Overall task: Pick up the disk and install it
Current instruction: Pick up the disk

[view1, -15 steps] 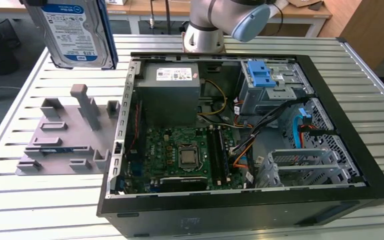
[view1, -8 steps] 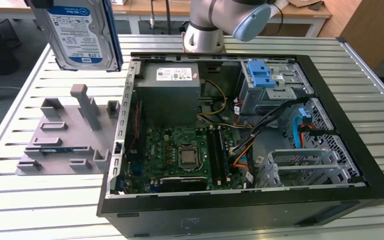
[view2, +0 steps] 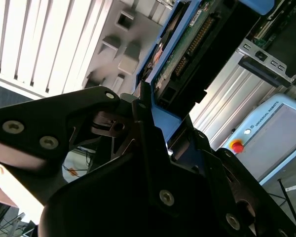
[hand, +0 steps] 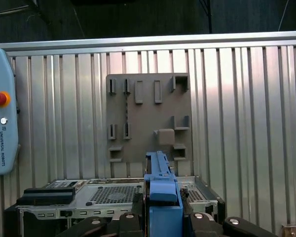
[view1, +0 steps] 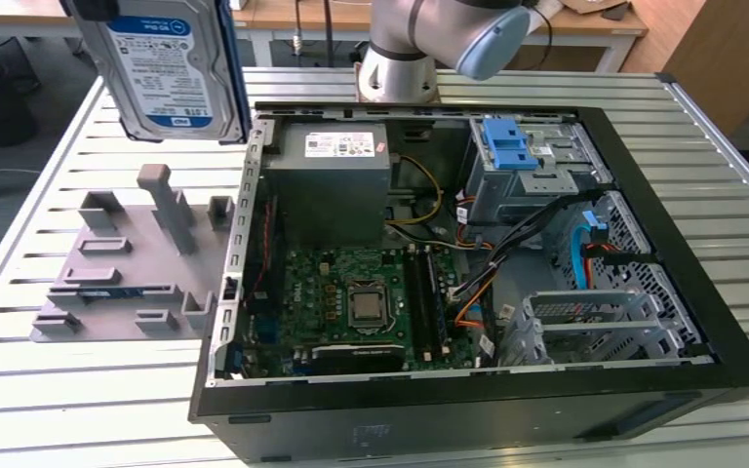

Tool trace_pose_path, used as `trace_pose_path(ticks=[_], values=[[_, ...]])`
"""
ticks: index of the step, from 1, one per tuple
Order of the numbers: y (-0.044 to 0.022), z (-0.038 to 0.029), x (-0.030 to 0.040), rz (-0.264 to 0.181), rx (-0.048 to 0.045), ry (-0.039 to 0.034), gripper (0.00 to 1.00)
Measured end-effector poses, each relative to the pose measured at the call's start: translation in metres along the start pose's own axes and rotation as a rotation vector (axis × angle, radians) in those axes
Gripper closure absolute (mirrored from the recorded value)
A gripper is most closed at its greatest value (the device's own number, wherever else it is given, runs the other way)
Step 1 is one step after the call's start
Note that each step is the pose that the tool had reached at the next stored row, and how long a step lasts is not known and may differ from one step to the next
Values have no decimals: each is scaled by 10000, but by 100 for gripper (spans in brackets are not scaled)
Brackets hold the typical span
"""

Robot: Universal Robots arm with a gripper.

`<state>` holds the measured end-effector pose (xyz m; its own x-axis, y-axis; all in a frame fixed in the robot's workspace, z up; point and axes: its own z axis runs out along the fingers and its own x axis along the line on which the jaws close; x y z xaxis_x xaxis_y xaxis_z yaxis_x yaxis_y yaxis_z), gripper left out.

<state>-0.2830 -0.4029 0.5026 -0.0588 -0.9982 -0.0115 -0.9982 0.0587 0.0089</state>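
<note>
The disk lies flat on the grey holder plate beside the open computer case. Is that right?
No. The disk is held up in the air by the gripper, off the grey holder plate beside the open computer case; the exterior view shows it.

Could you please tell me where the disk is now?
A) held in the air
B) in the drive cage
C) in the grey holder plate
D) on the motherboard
A: the gripper clamps the disk, which hangs high above the grey holder plate.

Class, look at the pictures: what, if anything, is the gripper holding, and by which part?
The gripper is shut on the disk, clamping its blue carrier at one end.
</note>
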Motion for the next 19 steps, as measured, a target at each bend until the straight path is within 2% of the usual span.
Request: trace_pose_path(ticks=[15,19], values=[[-240,-3,97,0,-40,2,64],[-252,-3,101,0,-41,2,64]])
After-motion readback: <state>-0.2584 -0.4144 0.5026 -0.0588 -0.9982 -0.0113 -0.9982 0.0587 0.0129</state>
